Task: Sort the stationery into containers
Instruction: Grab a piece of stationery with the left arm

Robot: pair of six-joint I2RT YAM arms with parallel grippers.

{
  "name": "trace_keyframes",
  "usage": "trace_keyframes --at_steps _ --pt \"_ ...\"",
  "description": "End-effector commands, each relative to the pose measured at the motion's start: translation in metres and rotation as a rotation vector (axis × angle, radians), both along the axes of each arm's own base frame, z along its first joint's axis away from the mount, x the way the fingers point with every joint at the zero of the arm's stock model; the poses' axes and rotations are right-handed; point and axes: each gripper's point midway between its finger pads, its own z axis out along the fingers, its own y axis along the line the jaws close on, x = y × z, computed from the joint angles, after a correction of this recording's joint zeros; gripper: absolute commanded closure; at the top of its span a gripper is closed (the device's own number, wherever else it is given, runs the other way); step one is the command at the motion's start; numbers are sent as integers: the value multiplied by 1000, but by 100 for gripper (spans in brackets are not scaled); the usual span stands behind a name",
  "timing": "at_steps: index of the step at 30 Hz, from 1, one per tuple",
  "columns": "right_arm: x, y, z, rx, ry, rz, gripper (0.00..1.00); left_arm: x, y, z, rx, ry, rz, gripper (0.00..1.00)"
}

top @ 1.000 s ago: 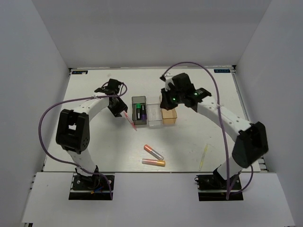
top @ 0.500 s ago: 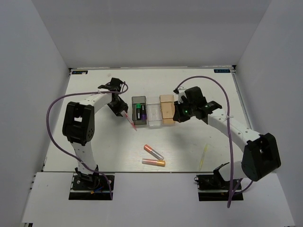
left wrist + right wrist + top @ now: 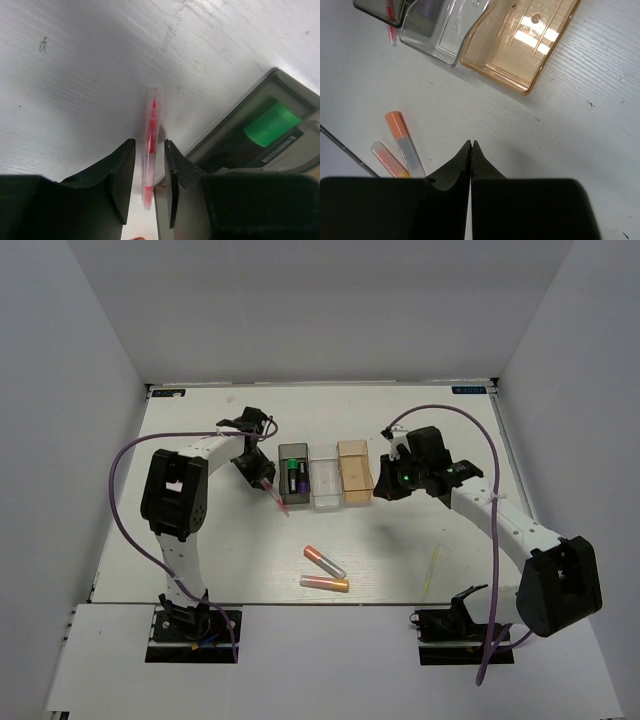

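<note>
Pink pen [image 3: 151,125] lies lengthwise between the left gripper's [image 3: 149,144] narrowly parted fingers, not yet pinched, just beside the dark grey bin [image 3: 227,125] (right gripper [image 3: 471,145] pressed together, well apart).

The table [image 3: 75,75] is matt white, finely grained and scuffed. The orange bin [image 3: 520,50] and clear bin [image 3: 445,40] are glossy plastic; the pink pen [image 3: 151,145] is translucent plastic.
</note>
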Motion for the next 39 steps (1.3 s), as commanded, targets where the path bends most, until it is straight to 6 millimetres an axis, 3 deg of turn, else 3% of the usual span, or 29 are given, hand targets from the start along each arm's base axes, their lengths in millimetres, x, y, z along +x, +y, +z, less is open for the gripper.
trace_keyframes --at_steps 1,9,16,19,20,21,22,24,27,30,36,38,39 --pt "2 3 17 62 -31 0 100 1 -4 0 16 4 -4 60" --pt "2 -6 23 96 -32 -29 100 -13 2 -7 78 85 -26 60" --pt "1 -11 28 115 -25 -39 99 -49 19 -26 117 151 -25 68" --pt "-2 -18 30 104 -34 -35 75 -56 23 -28 116 149 -26 74" --pt "-2 -20 28 89 -37 -30 67 -68 30 -31 130 186 -26 77" --pt "-3 -25 27 77 -34 -40 54 -70 32 -32 131 189 -30 80" --pt "-4 -27 26 62 -39 -34 50 -70 32 -29 128 179 -30 83" --pt "-4 -34 24 40 -38 -49 50 -77 39 -30 129 196 -31 92" --pt "-8 -46 13 3 0 -70 48 -75 47 -18 125 164 -40 100" --pt "-12 -57 3 -32 24 -85 48 -64 52 10 134 81 -85 100" --pt "-14 -72 -12 -66 60 -101 48 -40 38 91 130 -139 -194 100" --pt "-13 -76 -14 -76 55 -94 54 -35 26 116 97 -217 -234 100" --pt "-15 -78 -16 -92 48 -64 61 -33 17 122 86 -241 -269 100"
